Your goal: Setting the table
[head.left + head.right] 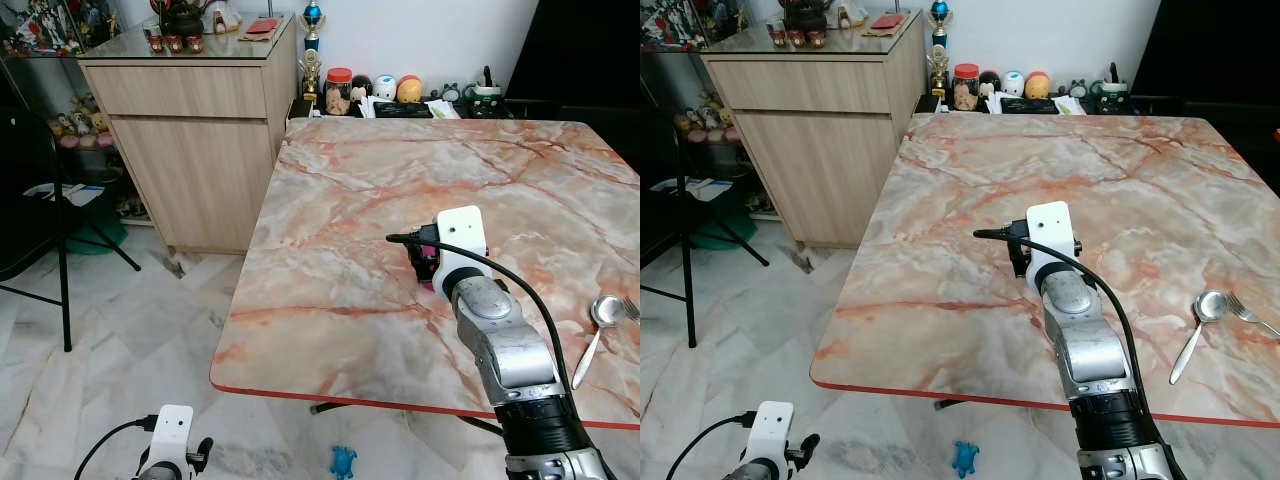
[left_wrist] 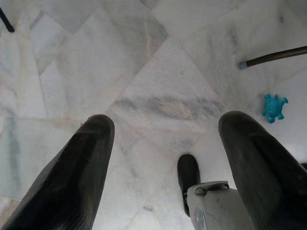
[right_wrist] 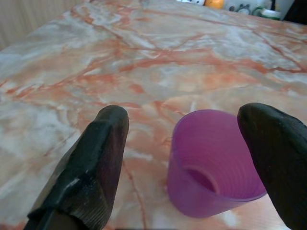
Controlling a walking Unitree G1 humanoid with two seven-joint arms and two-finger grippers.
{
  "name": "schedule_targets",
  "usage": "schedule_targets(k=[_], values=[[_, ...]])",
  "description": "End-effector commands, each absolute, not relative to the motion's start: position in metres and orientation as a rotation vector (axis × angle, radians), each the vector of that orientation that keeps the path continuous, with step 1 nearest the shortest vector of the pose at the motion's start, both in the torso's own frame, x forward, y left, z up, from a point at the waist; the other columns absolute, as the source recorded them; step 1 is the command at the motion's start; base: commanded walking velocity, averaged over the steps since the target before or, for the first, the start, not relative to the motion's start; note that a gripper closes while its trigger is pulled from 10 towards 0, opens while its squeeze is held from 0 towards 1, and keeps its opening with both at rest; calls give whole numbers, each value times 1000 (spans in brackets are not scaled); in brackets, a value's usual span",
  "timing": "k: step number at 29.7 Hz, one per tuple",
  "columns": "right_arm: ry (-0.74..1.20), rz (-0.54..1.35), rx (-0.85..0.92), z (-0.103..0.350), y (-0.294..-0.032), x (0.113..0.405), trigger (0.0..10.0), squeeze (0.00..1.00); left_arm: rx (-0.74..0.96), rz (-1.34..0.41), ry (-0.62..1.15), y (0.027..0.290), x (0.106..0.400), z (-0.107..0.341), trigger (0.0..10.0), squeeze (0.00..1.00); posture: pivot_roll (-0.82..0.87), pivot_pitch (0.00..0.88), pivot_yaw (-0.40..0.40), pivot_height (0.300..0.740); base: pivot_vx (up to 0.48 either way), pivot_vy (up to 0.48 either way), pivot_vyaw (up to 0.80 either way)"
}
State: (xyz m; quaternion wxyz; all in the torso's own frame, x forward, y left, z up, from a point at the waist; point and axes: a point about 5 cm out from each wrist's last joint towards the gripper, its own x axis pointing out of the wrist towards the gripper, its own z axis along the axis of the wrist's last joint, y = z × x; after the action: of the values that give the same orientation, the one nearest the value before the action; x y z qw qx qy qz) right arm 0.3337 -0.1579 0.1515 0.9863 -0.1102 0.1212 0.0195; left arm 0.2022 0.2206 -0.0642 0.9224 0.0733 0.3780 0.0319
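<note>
A purple plastic cup [image 3: 216,158] stands upright on the marble table [image 1: 340,210], near its left front part. My right gripper [image 3: 187,115] is open around it, one finger on each side, the cup nearer one finger [image 3: 276,143]. From the head views my right wrist [image 1: 462,240] hides most of the cup. A metal spoon [image 1: 603,312] and a fork [image 1: 632,308] lie by the table's right front edge. My left gripper [image 2: 168,122] hangs open low over the floor, holding nothing.
A wooden cabinet [image 1: 200,130] stands left of the table. Jars, a trophy and small items [image 1: 385,90] crowd the far edge. A blue toy turtle [image 1: 343,461] lies on the tiled floor near the table's front edge, and a black stand leg [image 1: 62,280] is at far left.
</note>
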Motion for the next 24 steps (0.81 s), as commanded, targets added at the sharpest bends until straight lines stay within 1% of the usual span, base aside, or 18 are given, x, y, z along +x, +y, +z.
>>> schedule_targets(k=[1, 6, 12, 24], values=[[244, 54, -227, 153, -155, 333, 10000, 0, 150, 64, 801, 222, 197, -67, 10000, 0, 68, 0, 20, 740, 0, 0, 0], [253, 71, -222, 152, -152, 333, 10000, 0, 152, 63, 803, 222, 197, -67, 10000, 0, 67, 0, 20, 740, 0, 0, 0], [285, 43, -247, 147, -160, 334, 10000, 0, 151, 60, 806, 221, 196, -68, 10000, 0, 68, 0, 19, 740, 0, 0, 0], [315, 43, -240, 138, -161, 335, 10000, 0, 150, 62, 810, 221, 194, -69, 10000, 0, 69, 1, 16, 740, 0, 0, 0]])
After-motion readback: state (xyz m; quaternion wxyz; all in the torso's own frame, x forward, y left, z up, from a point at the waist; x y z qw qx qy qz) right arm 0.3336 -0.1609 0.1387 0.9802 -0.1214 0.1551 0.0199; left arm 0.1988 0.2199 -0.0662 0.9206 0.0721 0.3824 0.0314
